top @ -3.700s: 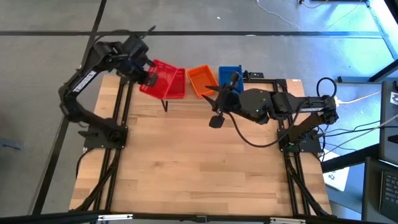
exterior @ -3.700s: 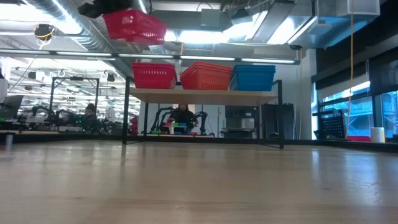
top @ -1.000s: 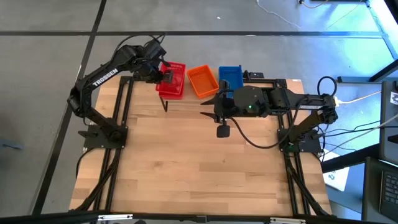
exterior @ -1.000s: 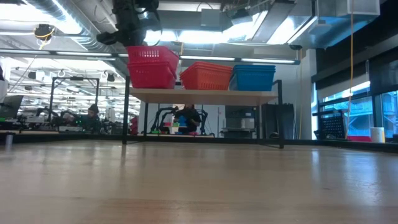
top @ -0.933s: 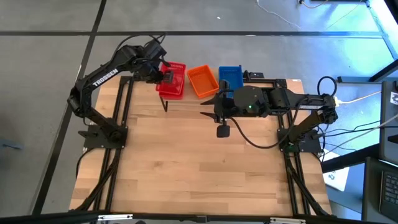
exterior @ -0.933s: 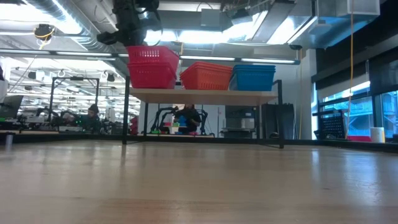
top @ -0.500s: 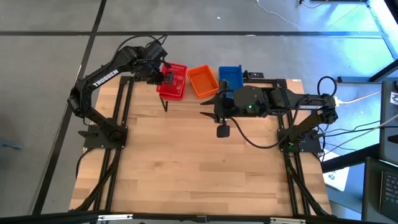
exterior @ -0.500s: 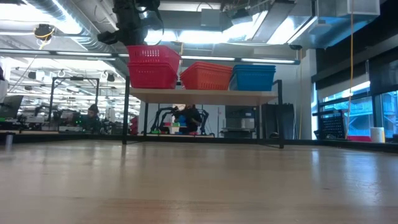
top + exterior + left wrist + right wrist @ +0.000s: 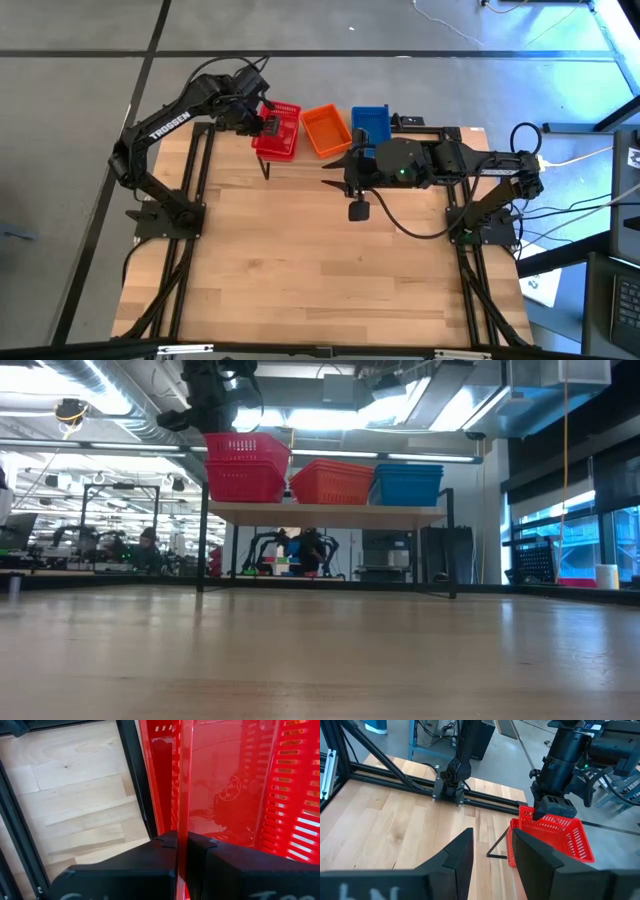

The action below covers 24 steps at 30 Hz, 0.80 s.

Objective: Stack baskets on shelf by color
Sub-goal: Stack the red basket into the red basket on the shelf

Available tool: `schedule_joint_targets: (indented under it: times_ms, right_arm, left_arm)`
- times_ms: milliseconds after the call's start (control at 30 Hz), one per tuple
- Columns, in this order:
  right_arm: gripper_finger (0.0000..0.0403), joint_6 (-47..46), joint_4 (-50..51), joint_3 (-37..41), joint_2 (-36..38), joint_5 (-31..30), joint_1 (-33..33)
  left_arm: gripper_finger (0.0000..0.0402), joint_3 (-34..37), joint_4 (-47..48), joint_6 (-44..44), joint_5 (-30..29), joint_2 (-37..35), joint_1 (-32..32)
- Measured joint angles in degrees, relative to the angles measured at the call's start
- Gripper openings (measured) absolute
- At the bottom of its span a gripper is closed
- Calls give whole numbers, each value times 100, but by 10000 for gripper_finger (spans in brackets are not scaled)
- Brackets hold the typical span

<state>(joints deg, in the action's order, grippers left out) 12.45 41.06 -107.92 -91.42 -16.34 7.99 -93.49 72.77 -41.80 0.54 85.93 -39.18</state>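
Note:
On the shelf point(image 9: 335, 513) at the table's far edge stand red baskets point(image 9: 245, 468), orange baskets point(image 9: 333, 482) and blue baskets point(image 9: 408, 485), side by side from left to right. The top red basket point(image 9: 278, 130) sits in the red one below it. My left gripper point(image 9: 182, 842) is shut on that top basket from above; the right wrist view shows it there too point(image 9: 554, 809). My right gripper point(image 9: 492, 850) hangs open in the air before the shelf point(image 9: 328, 172), empty, facing the red stack point(image 9: 550, 837). My left gripper pinches the top red basket's left side wall at its rim point(image 9: 182, 822), one finger inside the basket and one outside. The fingers come from above, slanting down. The basket rests nested on the red stack on the shelf.
The shelf's thin black legs point(image 9: 204, 550) stand on the wooden tabletop point(image 9: 320, 260), which lies bare in front of the shelf. Black frame rails point(image 9: 190, 190) run along both table sides. Beyond the table a person point(image 9: 305, 550) shows in the room.

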Motion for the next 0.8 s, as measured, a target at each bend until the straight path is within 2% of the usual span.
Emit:
schedule_joint_targets:
  times_ms: [800]
  right_arm:
    - [137, 22, 0, 2, 0, -4, 0]
  left_arm:
    - [0, 0, -105, -8, -2, 0, 0]
